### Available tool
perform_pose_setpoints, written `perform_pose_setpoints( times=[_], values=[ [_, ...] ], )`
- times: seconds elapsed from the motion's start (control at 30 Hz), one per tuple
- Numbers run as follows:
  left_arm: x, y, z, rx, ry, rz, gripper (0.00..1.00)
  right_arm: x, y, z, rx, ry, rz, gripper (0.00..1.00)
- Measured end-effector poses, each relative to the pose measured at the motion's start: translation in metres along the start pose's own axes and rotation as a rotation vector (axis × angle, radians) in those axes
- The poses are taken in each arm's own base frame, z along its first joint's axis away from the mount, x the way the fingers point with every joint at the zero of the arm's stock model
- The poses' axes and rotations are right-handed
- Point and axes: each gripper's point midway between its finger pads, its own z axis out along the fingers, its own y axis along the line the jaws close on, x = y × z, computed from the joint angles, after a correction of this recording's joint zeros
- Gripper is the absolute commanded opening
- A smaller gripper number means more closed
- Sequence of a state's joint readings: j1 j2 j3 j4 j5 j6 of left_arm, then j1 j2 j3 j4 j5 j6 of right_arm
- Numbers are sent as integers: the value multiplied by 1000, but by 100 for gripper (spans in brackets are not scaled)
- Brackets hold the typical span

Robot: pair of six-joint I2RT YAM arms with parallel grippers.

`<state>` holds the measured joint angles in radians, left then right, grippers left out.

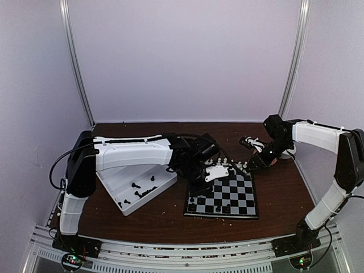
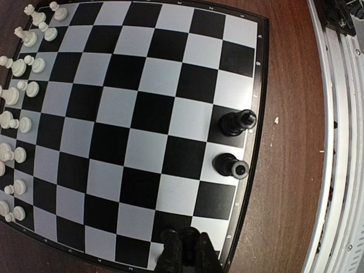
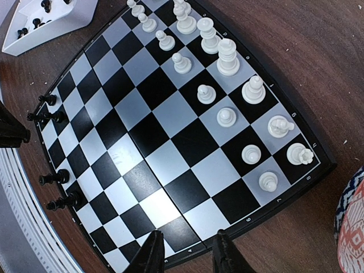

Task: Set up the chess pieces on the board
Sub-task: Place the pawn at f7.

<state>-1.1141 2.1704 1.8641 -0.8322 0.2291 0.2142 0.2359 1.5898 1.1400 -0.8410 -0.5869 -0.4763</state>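
Note:
The board [image 1: 227,193] lies in the middle of the table, with white pieces [image 3: 227,57] along its far edge. A few black chess pieces [image 2: 236,122] stand in the near edge row, also seen in the right wrist view [image 3: 54,178]. My left gripper [image 2: 187,247] hangs over the near-left corner of the board [image 2: 148,114], shut on a black chess piece [image 2: 195,238] above the edge row. My right gripper [image 3: 186,236] is open with nothing between its fingers, over the right edge of the board [image 3: 170,153]. From above, it [image 1: 254,164] sits at the far-right corner.
A white tray [image 1: 116,187] left of the board holds several loose black pieces [image 1: 136,186]. The same tray [image 3: 68,17] shows at the top left of the right wrist view. A red, white and blue patterned object [image 3: 350,227] lies right of the board. The metal rail [image 2: 341,170] runs along the near table edge.

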Motion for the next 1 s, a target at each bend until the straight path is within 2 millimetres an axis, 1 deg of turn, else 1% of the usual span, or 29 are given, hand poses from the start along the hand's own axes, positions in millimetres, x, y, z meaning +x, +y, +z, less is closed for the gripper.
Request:
perform_pose_setpoints(
  times=[0.27,0.43,0.63,1.0],
  values=[
    [3,-2,24,24,51,45,1,0,0,0,0,0,-7,31],
    [5,-1,33,31,69,49,1,0,0,0,0,0,-12,31],
    [11,-1,39,36,91,47,1,0,0,0,0,0,-15,31],
    [12,1,42,34,102,46,3,0,0,0,0,1,-17,31]
  ],
)
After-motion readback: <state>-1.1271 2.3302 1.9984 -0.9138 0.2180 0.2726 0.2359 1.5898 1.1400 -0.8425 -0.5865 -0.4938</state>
